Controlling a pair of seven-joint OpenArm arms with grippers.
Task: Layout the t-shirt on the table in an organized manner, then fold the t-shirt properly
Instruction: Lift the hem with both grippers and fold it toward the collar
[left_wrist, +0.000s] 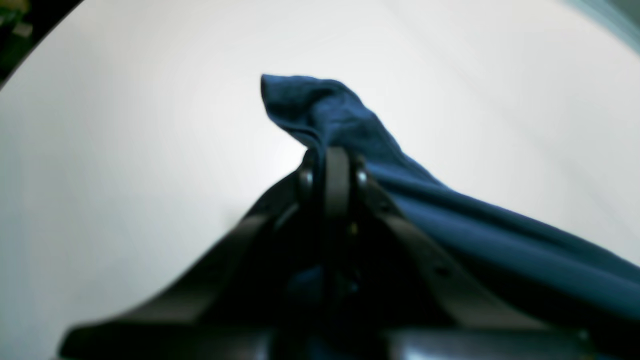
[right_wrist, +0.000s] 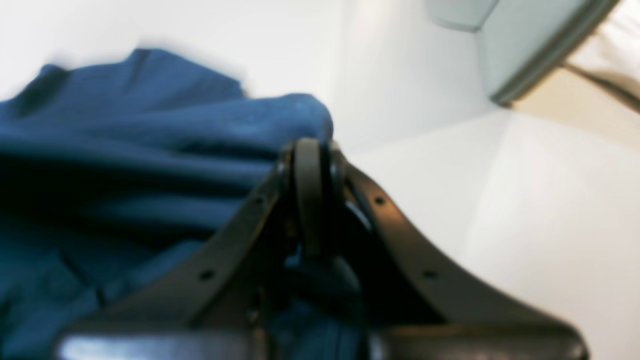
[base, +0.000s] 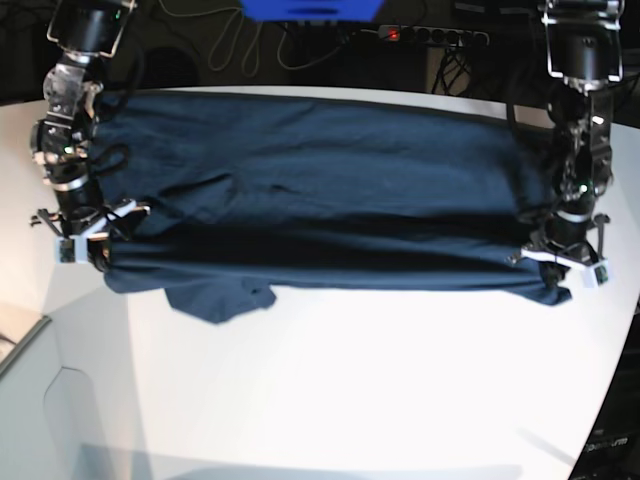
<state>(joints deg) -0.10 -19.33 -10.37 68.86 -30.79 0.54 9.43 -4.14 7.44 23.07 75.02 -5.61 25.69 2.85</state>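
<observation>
A: Base view first. The t-shirt (base: 330, 190) lies stretched wide across the far half of the table (base: 330, 390), pulled taut between both arms, with one sleeve (base: 220, 298) hanging out untidily below the near hem on the right arm's side.

B: And the grips?

A: The left gripper (left_wrist: 332, 172) is pinched closed on a bunched corner of cloth, which pokes out past the fingertips. The right gripper (right_wrist: 310, 165) is likewise clamped on a fold, with fabric heaped beside it. Both views are blurred, so how deep each bite goes I can't tell.

B: So how should this step go?

A: My judgement: it's spreading the shirt, or carrying an edge over. Keep the two arms level and moving together so the held edge stays straight. Even tension matters; if one side leads, the wrinkles near the middle will set in. That stray sleeve probably needs tucking or flattening before any fold.

B: Room to work?

A: Plenty toward the near side, where the white top is bare. It's tighter at the back: the shirt's far edge lies just beside the table's rear edge, with cables (base: 230, 40) and a power strip (base: 430, 35) beyond. Pulling toward the near side looks safer.
</observation>
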